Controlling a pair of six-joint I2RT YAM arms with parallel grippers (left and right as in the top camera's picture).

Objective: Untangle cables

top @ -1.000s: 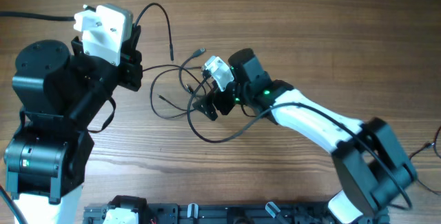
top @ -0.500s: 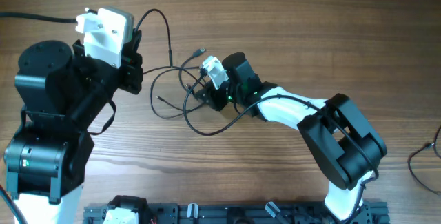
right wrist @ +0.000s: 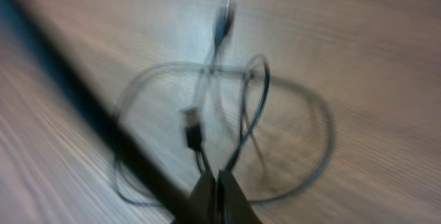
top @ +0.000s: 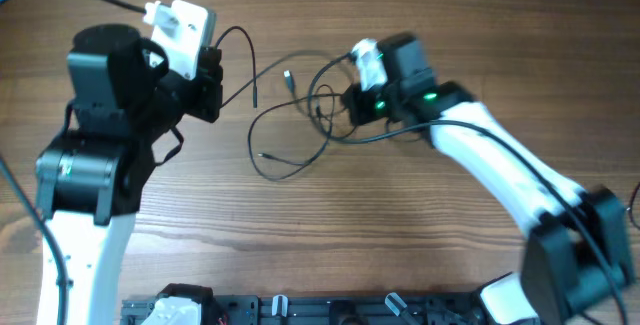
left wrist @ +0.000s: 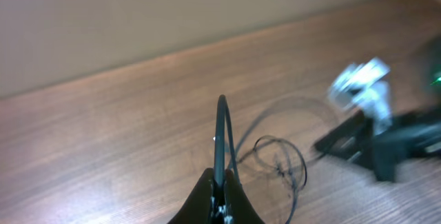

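Grips the cables (left wrist: 220, 134) in the closed left end effector (left wrist: 219, 184). Seemingly pinches them too in the closed, blurred right end effector (right wrist: 217, 181).

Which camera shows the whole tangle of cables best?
The overhead view: the cables appear sharp and nearly whole, with every loop traceable. The left wrist view shows them distant and blurred. The right wrist view shows them close but badly smeared.

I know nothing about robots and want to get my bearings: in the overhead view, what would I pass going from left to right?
left arm → left fingers, pinching a cable → loose loops of the cables → right fingers, also pinching a cable → right arm
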